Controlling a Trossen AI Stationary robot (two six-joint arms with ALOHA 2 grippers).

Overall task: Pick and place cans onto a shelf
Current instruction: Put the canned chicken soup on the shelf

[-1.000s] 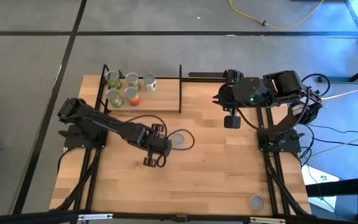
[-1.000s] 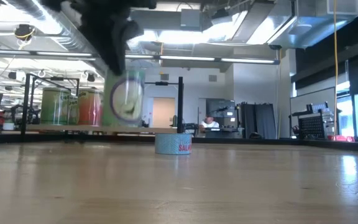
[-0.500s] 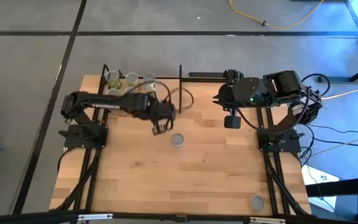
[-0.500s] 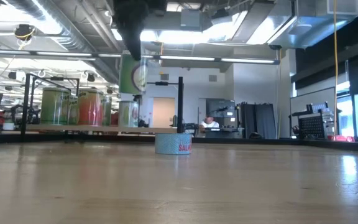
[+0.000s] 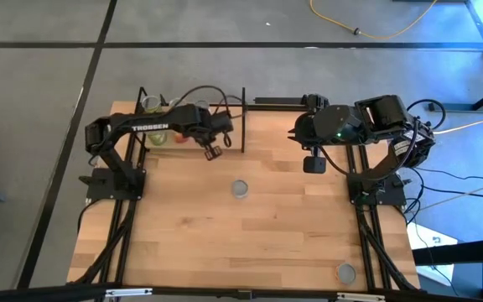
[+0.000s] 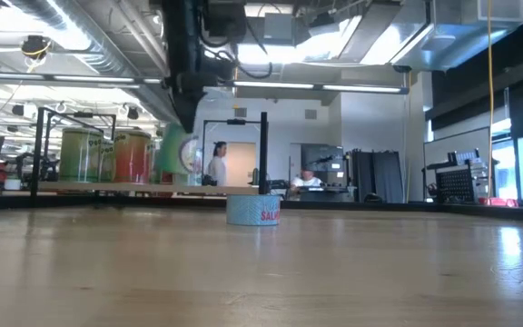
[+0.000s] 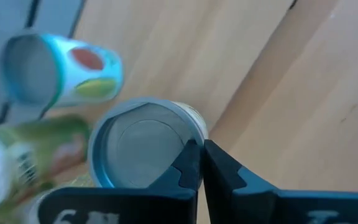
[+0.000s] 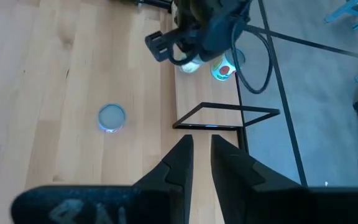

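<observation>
1. One can (image 7: 143, 149), silver-topped and green-labelled, was seen at the tip of the left gripper (image 7: 199, 165), over the shelf (image 5: 233, 138) at the far left of the table.
2. The left gripper's fingers were drawn together. They pinched the can's rim between them and held the can by it.
3. The right gripper (image 5: 313, 164) was held waiting above the table's far right, its fingers nearly together with nothing between them.
4. The step in hand was judged to be the settling of this can on the shelf board. It would be done well if the can were left upright on bare wood, clear of the neighbouring shelf cans (image 6: 107, 154).
5. A straight lift away was thought best afterwards, so that neither the can nor the black posts would be knocked.
6. Two flat tins were left on the table: the grey-blue tin (image 5: 240, 189) near the middle and the near-edge tin (image 5: 345, 272), well apart from the shelf.
7. "TROSSEN" (image 5: 148, 127) could be read in white on the left arm.
8. Red letters beginning "SAL" were made out on the grey-blue tin in the low view. The labels of the shelf cans could not be read.
</observation>
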